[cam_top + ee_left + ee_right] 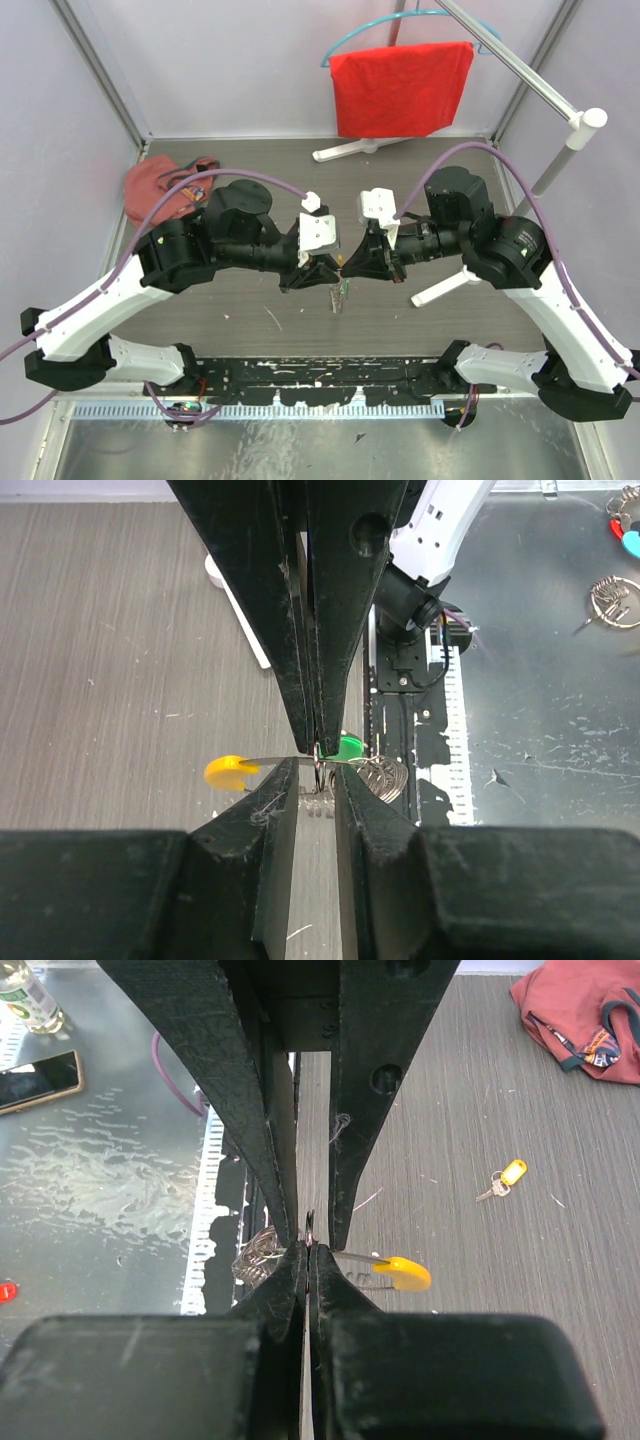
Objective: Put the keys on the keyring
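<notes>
Item inspected: keyring point(385, 778). Its silvery coiled portion sits at the point where the 2 sets of fingertips meet, above the middle of the grey table point(420, 170). In the left wrist view the coil lies just right of the meeting point. The curved orange-yellow segment point(230, 772) projects to the opposite side on a thin metal strip that crosses the fingertips.

Green key point(349, 748): its head shows directly beside the coil, touching or nearly touching the tips that reach in from the opposing arm. Whether it is already threaded on the ring cannot be told.

Right gripper point(307, 1252): clenched, pads pressed together with no gap. The thin strip of the keyring runs into the pinch, so it appears to be grasping the ring there.

Left gripper point(318, 770): jaws parted by a narrow gap, 1 finger either side of the ring's strip. No firm clamp on it is visible.

Surroundings: 1 further key with a yellow tag point(503, 1180) lies well apart on the table. A red pouch point(160, 190) rests at the far left corner.
</notes>
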`<action>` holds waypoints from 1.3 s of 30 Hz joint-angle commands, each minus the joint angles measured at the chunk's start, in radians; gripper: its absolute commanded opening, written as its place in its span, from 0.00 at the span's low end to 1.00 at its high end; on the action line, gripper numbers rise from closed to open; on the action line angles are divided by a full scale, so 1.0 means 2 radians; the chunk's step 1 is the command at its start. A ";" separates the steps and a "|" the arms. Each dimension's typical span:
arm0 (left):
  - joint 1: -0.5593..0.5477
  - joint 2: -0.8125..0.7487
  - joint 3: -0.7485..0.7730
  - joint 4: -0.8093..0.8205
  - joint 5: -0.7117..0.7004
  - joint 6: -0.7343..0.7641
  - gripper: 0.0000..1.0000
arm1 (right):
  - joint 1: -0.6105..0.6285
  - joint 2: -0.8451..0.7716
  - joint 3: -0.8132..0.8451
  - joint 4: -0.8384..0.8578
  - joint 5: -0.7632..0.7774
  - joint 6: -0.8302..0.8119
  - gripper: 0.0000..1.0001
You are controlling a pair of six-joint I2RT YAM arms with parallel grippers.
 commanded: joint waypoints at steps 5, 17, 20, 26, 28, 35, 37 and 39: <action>-0.003 -0.002 0.016 0.009 -0.003 0.000 0.22 | 0.000 -0.012 0.001 0.034 -0.014 0.008 0.01; -0.005 0.003 0.022 0.009 -0.009 -0.002 0.00 | 0.000 -0.016 -0.002 0.038 -0.013 0.010 0.01; -0.006 0.002 0.019 0.013 -0.013 -0.002 0.00 | 0.000 -0.020 -0.001 0.046 -0.008 0.015 0.03; -0.006 -0.031 -0.019 0.061 -0.026 -0.014 0.00 | 0.000 -0.040 -0.002 0.089 0.019 0.036 0.29; -0.006 -0.041 -0.032 0.074 -0.029 -0.017 0.00 | 0.000 -0.048 -0.005 0.107 0.028 0.046 0.35; -0.006 -0.075 -0.067 0.114 -0.044 -0.030 0.00 | 0.000 -0.088 -0.036 0.163 0.072 0.084 0.40; -0.006 -0.086 -0.079 0.132 -0.045 -0.035 0.00 | 0.000 -0.092 -0.045 0.168 0.074 0.096 0.40; -0.006 -0.096 -0.088 0.147 -0.046 -0.040 0.00 | 0.000 -0.088 -0.051 0.169 0.061 0.104 0.40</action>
